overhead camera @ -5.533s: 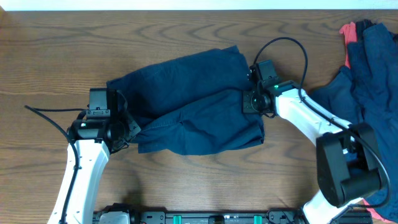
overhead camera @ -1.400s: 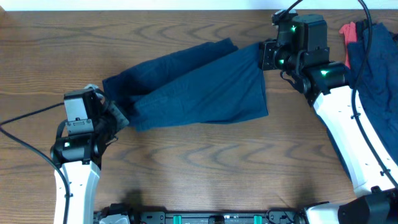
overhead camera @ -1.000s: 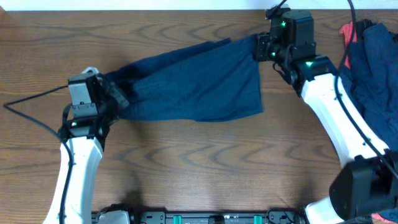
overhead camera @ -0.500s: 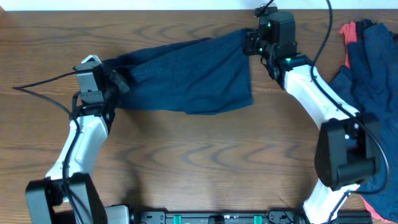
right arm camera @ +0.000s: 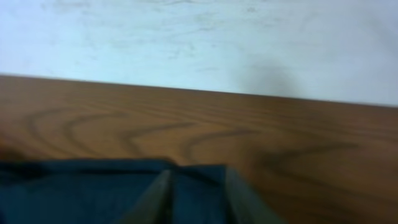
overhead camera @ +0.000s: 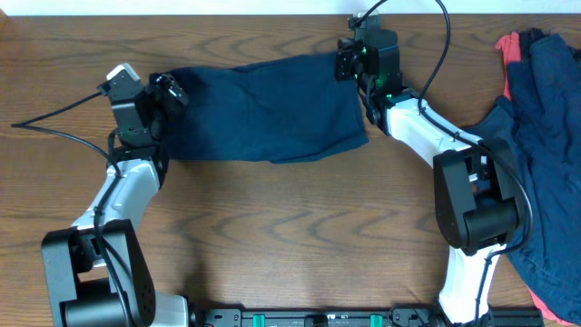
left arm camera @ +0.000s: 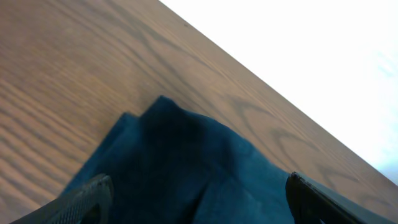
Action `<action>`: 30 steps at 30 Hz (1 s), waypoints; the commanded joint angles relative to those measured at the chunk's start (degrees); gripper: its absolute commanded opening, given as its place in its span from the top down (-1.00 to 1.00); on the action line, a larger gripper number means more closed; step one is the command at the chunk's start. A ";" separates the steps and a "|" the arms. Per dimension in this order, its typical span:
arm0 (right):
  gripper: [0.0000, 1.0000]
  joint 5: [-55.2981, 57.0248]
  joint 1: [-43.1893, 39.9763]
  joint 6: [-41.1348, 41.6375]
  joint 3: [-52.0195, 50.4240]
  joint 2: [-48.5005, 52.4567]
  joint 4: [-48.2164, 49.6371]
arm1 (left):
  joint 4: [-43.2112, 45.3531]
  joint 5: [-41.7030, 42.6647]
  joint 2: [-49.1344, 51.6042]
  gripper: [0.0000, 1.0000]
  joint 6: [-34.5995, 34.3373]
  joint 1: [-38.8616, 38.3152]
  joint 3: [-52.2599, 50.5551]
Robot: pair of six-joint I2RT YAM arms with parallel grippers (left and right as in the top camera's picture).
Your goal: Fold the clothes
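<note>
A pair of dark navy shorts [overhead camera: 272, 109] lies folded flat along the far side of the table. My left gripper [overhead camera: 169, 91] is at its left end, fingers spread wide over the cloth [left arm camera: 186, 155] with nothing pinched. My right gripper [overhead camera: 344, 62] is at the top right corner of the shorts. In the right wrist view its fingers [right arm camera: 155, 200] stand a little apart, and the corner of the navy cloth [right arm camera: 74, 193] lies between them. More clothes, a navy heap [overhead camera: 545, 136] with a coral-red piece [overhead camera: 508, 45], lie at the right edge.
The wooden table [overhead camera: 290, 236] ends close behind the shorts at a white wall [right arm camera: 199, 37]. A cable [overhead camera: 54, 127] trails from the left arm across the table's left side. The right arm's base [overhead camera: 477, 200] stands beside the heap.
Both arms carried the shorts toward the far edge of the table and laid them flat. Both grippers, earlier shut on the cloth, have since spread their fingers.
</note>
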 commanded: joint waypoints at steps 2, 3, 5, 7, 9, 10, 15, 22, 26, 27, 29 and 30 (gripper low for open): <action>0.16 4.09 -1.09 0.00 0.17 -2.38 -2.89 | -3.65 9.40 -1.97 -0.80 0.15 3.06 0.90; 0.14 4.09 -1.55 0.68 0.17 -3.08 -4.33 | -5.77 11.89 -2.56 -0.79 0.15 3.37 0.90; 0.07 3.10 -2.49 1.22 0.17 -4.79 -8.96 | -10.71 16.06 -3.61 -0.77 0.15 3.48 0.90; 0.03 0.57 -3.04 1.20 0.17 -6.16 -15.58 | -15.89 18.71 -4.09 -0.77 0.15 3.13 0.90; -0.06 -2.08 -3.17 1.20 0.17 -6.93 -23.67 | -20.06 19.98 -4.07 -0.76 0.20 2.56 0.90; -0.11 -3.50 -3.17 1.22 0.17 -7.13 -26.93 | -21.79 19.96 -4.07 -0.76 0.46 2.29 0.90; -0.24 -12.02 -3.17 2.91 0.15 -7.10 -40.33 | -26.38 19.91 -4.04 -0.77 3.48 1.53 0.87; -0.30 -15.41 -2.67 2.91 0.07 -7.04 -50.84 | -29.22 19.91 -3.85 -0.76 5.81 1.53 0.68; -0.33 -15.41 -2.54 2.91 -0.76 -6.75 -52.11 | -30.75 19.91 -3.41 -0.76 5.81 1.53 0.61; -0.32 -15.41 -2.51 2.91 -0.94 -6.34 -51.93 | -31.17 19.93 -3.39 -0.76 5.79 1.53 0.61; -0.32 -15.41 -2.47 2.91 -1.03 -5.51 -51.78 | -31.89 19.91 -3.32 -0.76 5.79 1.53 0.59; -0.32 -15.43 -2.45 2.91 -1.03 -4.96 -51.71 | -32.22 19.91 -3.32 -0.76 5.81 1.53 0.59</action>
